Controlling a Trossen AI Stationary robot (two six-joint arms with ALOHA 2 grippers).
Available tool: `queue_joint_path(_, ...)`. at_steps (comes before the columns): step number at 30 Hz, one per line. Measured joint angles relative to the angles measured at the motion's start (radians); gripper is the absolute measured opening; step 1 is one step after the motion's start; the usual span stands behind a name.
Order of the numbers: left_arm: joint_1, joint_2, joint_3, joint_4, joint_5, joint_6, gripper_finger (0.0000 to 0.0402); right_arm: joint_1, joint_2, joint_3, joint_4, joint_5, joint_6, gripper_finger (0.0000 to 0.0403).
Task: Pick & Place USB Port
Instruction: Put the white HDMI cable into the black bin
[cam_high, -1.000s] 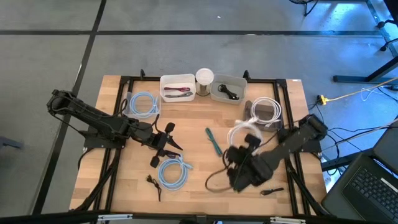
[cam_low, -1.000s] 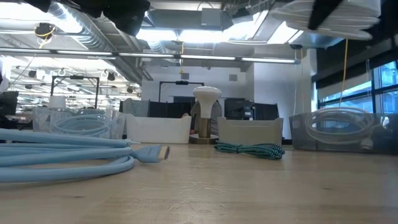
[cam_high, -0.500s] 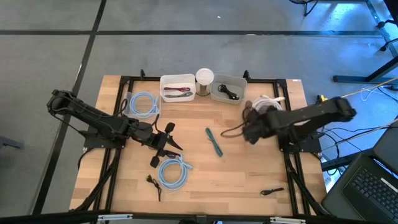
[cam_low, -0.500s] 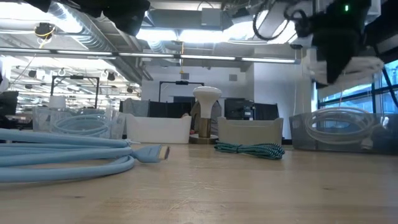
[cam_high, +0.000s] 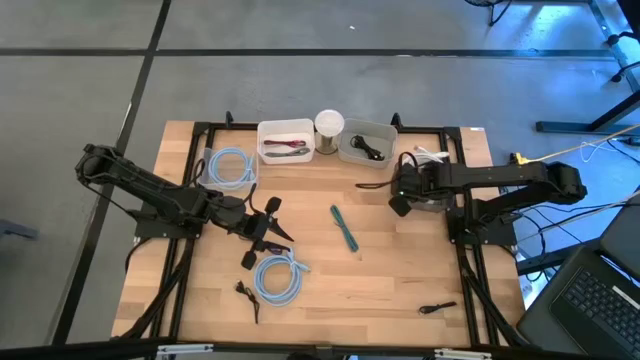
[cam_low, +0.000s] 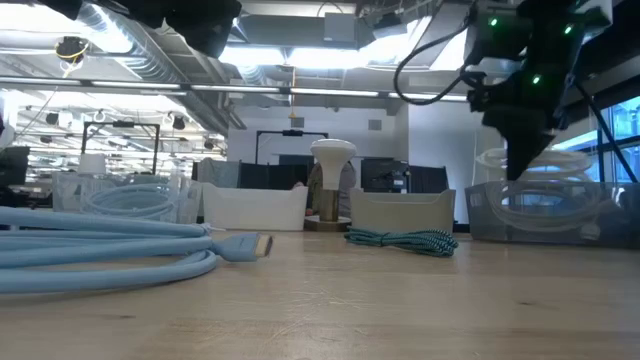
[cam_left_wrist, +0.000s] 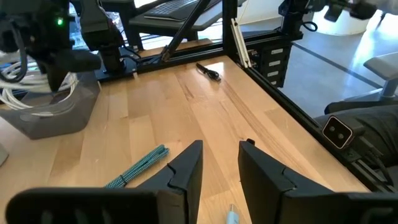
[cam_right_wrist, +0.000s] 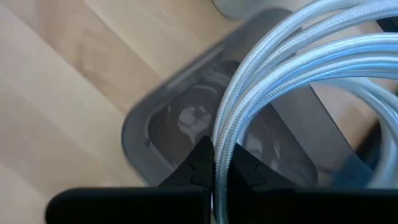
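Observation:
A white cable coil (cam_right_wrist: 286, 68) is in my right gripper (cam_right_wrist: 214, 163), which is shut on it above the grey bin (cam_right_wrist: 180, 118) at the table's far right. In the high view that gripper (cam_high: 400, 197) is at the bin's (cam_high: 432, 192) left side. In the low view it (cam_low: 520, 160) points down at the clear-walled bin (cam_low: 545, 215), with white loops showing inside. My left gripper (cam_high: 274, 222) is open and waits left of the table's middle, just above a light blue cable coil (cam_high: 280, 276) that lies flat on the table. My right gripper pinches the white coil's strands (cam_right_wrist: 219, 144) between its two fingers, coming from above and pointing down. The loops fan out from the fingers over the grey bin's inside. Whether they rest on the bin's floor cannot be told.
Along the far edge stand a bin with a light blue coil (cam_high: 230, 166), a white bin (cam_high: 285, 140), a white round object (cam_high: 329, 124) and a grey bin (cam_high: 367, 143). A teal cable (cam_high: 344, 227) lies mid-table. A black cable (cam_high: 438, 308) lies near the right front.
My right gripper has swung from the table's near right part toward the far edge, carrying the white coil, and now stands over the grey bin at the far right. The coil went with it.

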Motion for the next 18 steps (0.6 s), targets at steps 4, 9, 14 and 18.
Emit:
queue_joint_path(4,0.0,0.0,0.0,0.0,0.0,0.0,0.0095,-0.057,0.035,-0.03,0.083,-0.009,-0.058,0.0015)
queue_joint_path(9,0.0,0.0,0.0,0.0,0.0,0.0,0.0097,-0.112,0.095,-0.076,0.151,-0.068,-0.087,0.0015)
queue_joint_path(14,0.0,0.0,0.0,0.0,0.0,0.0,0.0095,-0.131,0.143,-0.121,0.207,-0.098,-0.094,0.0014)
queue_joint_path(18,0.0,0.0,0.0,0.0,0.0,0.0,0.0093,-0.13,0.142,-0.125,0.204,-0.093,-0.071,0.0025)
